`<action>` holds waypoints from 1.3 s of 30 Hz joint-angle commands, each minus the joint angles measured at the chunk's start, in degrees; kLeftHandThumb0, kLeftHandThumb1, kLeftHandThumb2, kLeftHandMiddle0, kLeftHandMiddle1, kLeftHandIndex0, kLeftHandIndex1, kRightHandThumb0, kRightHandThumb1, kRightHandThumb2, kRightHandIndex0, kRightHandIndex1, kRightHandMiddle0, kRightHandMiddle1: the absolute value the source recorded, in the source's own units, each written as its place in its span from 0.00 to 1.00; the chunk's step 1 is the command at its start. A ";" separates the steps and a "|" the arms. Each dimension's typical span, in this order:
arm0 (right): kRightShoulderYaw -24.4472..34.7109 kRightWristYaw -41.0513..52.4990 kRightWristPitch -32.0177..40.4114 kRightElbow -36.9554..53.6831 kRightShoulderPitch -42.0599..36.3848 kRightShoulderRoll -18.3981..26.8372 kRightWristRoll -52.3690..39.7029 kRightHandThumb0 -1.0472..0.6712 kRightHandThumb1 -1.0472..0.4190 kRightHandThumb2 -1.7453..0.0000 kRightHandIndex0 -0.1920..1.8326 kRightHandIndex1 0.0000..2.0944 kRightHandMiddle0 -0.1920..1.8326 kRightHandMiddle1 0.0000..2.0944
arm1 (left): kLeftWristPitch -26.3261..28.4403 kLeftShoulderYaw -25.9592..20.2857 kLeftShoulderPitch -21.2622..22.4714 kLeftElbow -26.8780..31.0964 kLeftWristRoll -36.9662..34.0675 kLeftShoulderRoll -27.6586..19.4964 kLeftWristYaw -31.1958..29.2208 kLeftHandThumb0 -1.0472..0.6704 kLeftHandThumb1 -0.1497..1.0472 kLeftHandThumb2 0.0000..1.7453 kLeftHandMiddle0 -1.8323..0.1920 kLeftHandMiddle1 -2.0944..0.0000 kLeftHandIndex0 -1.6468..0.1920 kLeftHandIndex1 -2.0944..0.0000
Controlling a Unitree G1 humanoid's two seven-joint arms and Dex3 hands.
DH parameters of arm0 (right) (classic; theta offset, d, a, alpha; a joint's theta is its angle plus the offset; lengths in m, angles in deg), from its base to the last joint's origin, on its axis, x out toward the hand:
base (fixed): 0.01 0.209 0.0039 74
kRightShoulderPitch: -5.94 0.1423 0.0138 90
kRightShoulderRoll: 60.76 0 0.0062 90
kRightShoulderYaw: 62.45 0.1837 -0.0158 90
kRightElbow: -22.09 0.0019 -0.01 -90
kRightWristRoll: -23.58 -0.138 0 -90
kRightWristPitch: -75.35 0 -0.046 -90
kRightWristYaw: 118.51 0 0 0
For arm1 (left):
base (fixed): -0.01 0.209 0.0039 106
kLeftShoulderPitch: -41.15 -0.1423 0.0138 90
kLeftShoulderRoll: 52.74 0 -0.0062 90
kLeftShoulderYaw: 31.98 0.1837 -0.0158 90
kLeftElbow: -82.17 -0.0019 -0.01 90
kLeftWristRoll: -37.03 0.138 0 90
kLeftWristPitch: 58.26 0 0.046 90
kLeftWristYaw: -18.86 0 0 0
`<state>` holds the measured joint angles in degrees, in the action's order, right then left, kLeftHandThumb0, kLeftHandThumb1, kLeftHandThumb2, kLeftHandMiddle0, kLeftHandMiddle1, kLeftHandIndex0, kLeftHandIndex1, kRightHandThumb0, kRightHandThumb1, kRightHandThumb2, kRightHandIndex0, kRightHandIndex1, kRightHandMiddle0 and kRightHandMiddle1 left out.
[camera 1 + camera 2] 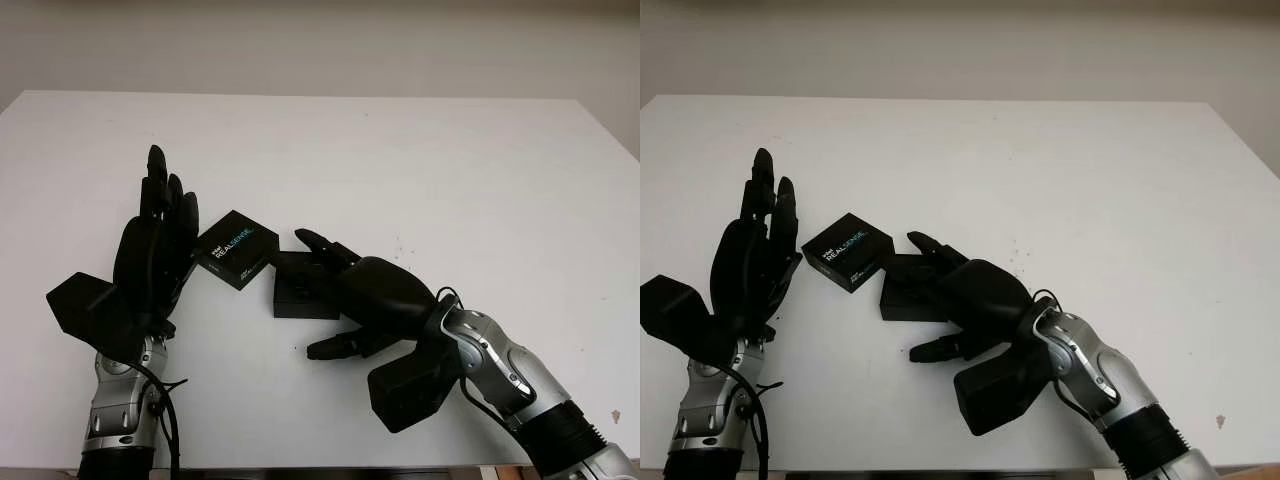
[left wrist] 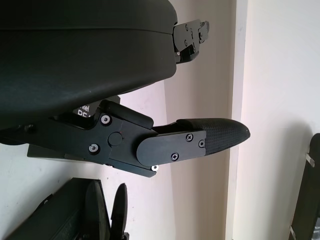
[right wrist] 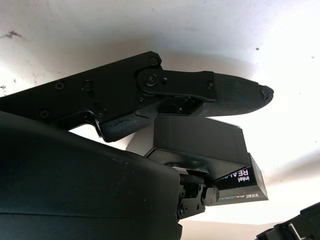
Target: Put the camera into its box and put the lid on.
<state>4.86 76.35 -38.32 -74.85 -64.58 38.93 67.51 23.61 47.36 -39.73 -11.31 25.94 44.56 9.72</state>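
Risk: right robot hand point(image 1: 335, 300), open over the plain black cardboard box point(image 1: 300, 287), is risking shoving the printed black lid point(image 1: 237, 248) at ten o'clock.
Left robot hand point(image 1: 160, 240): held spread above the white counter point(image 1: 450, 180) at nine o'clock, near the printed black lid's edge.

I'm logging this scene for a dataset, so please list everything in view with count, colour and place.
lid: 1, black with white RealSense print, table centre-left, tilted, next to the box base.
box base: 1, black, just right of the lid, under the right hand's fingers.
table: 1, white, spans the scene.
left hand: 1, black, open, upright beside the lid's left edge.
right hand: 1, black, over the box base; grip unclear.
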 commanded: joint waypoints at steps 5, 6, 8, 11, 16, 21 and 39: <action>-1.36 1.64 0.32 1.68 0.67 2.28 2.00 0.07 0.00 0.70 0.03 0.02 0.15 0.06 | 0.37 0.61 -0.21 1.35 0.51 0.23 0.58 0.19 1.00 0.31 1.00 1.00 1.00 1.00; -1.39 1.76 0.40 1.83 0.68 2.40 2.13 0.07 0.00 0.70 0.03 0.02 0.15 0.06 | 0.23 0.62 -0.16 1.21 0.49 0.22 0.54 0.19 1.00 0.31 1.00 1.00 1.00 1.00; -1.48 1.97 0.55 2.06 0.70 2.62 2.45 0.06 0.00 0.70 0.03 0.03 0.15 0.06 | 0.13 0.64 -0.07 1.06 0.54 0.20 0.52 0.19 1.00 0.31 1.00 1.00 1.00 1.00; -1.41 2.20 0.79 2.16 0.64 2.64 2.24 0.06 0.00 0.71 0.03 0.03 0.14 0.05 | 0.17 0.60 0.09 0.95 0.46 0.18 0.48 0.19 1.00 0.31 1.00 1.00 1.00 1.00; -0.14 1.42 2.01 1.86 0.15 1.27 -0.12 0.06 0.00 0.69 0.01 0.01 0.06 0.01 | -0.12 0.43 0.39 0.53 0.37 0.18 0.49 0.20 1.00 0.31 1.00 1.00 1.00 1.00; 2.79 -3.73 1.16 -1.11 -0.50 -2.00 -7.84 0.09 0.00 0.71 0.01 0.02 0.03 0.01 | 0.13 0.12 0.90 0.18 0.21 -0.18 0.45 0.19 1.00 0.31 1.00 1.00 1.00 1.00; 18.16 0.05 18.74 2.93 3.54 -9.03 -36.40 0.16 0.00 0.67 0.02 0.03 0.03 0.02 | 6.25 4.03 0.73 3.13 30.28 -9.93 12.75 0.29 1.00 0.04 0.85 0.95 0.89 0.95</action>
<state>22.34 76.69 -20.03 -72.89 -62.42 29.85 31.53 29.24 50.94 -38.80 -9.79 54.48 35.68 21.38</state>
